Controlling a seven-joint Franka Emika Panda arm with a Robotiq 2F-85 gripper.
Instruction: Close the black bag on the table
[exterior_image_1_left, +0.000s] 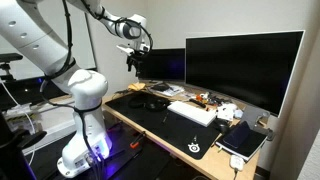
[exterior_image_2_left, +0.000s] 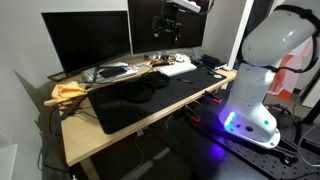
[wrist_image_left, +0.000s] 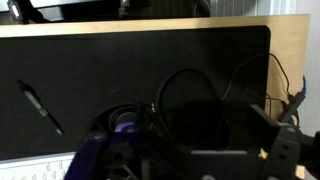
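Gripper (exterior_image_1_left: 132, 58) hangs high above the table (exterior_image_2_left: 78, 135), jaws spread and empty. The black bag lies mid-table, well below. Cords (wrist_image_left: 186, 71) looping beside it could snag a descending finger.

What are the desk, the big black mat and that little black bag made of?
The table: light wood or wood-look board, by its pale tan edge. The mat: probably matte fabric or rubber, showing no glare. The black bag: likely soft cloth, since it slumps lumpily; too small to be sure.
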